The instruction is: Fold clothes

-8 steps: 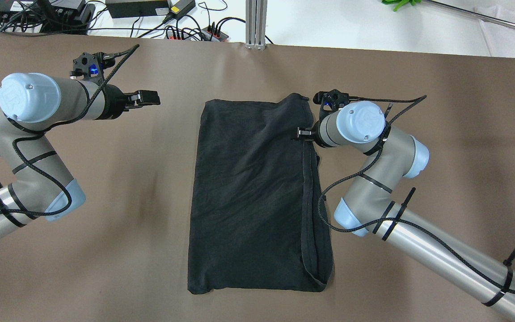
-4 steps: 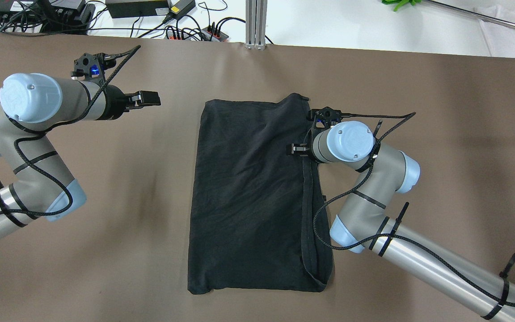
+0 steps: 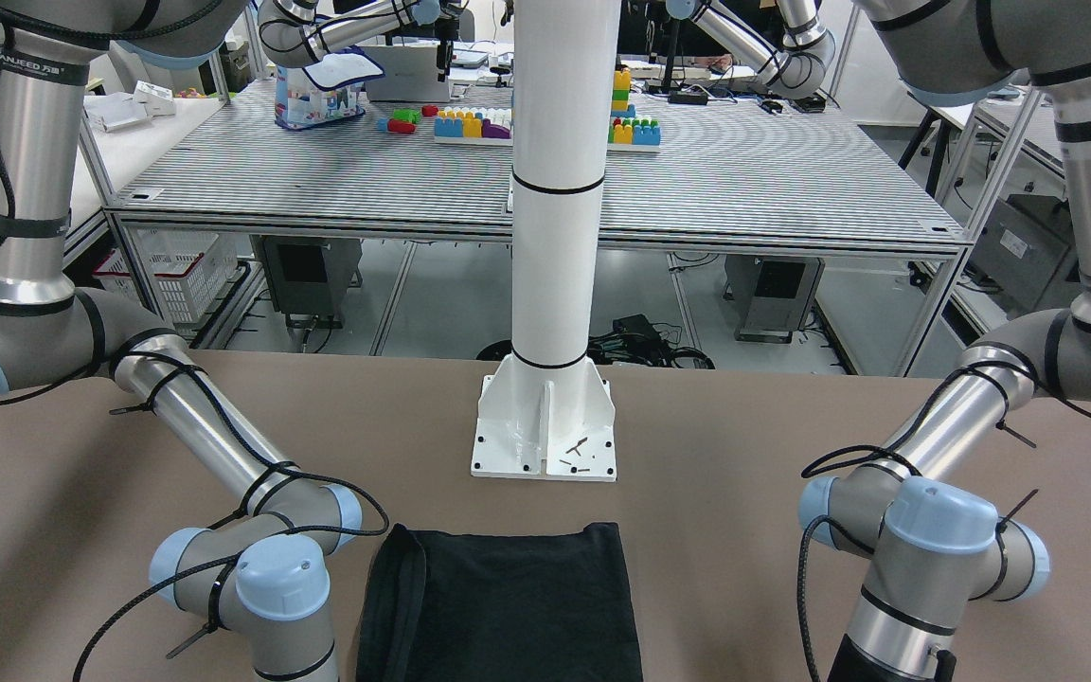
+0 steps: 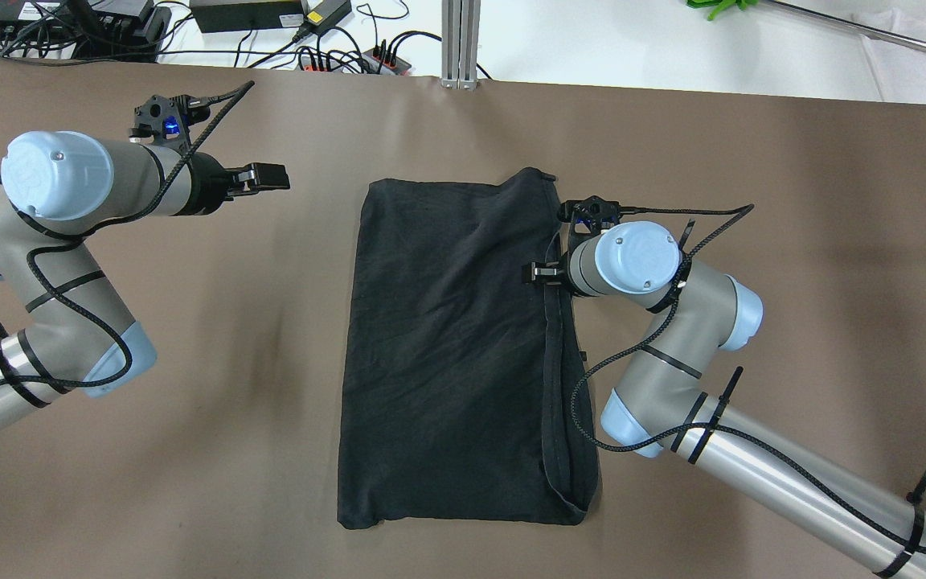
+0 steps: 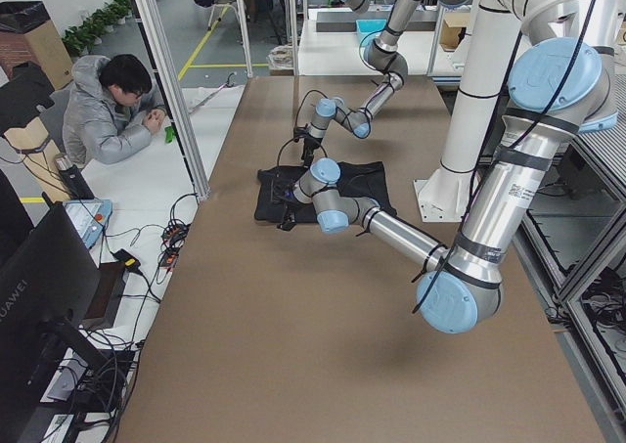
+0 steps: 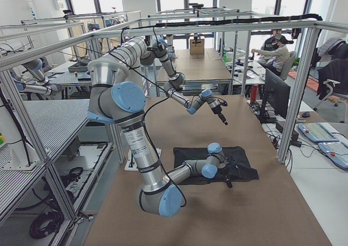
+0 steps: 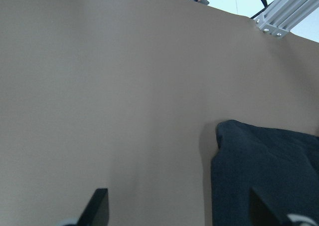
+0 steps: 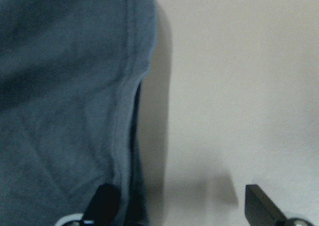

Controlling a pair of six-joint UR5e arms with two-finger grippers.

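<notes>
the right end effector [image 4: 539,273], open, has come lower along the right hem of the clothes [image 4: 447,346], flat mid-frame on the tabletop [image 4: 230,386], probably to pinch it. the left end effector [image 4: 266,177] stays open, upper left.

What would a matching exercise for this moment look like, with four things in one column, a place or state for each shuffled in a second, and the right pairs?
Things:
1. black garment
2. left gripper
3. right gripper
4. white base plate

Places or states:
A. open, at the garment's hemmed edge
B. standing on the table, apart from the garment
C. lying flat, roughly rectangular
D. open, over bare table beside the garment

Pairs: 1-C, 2-D, 3-A, 4-B
</notes>
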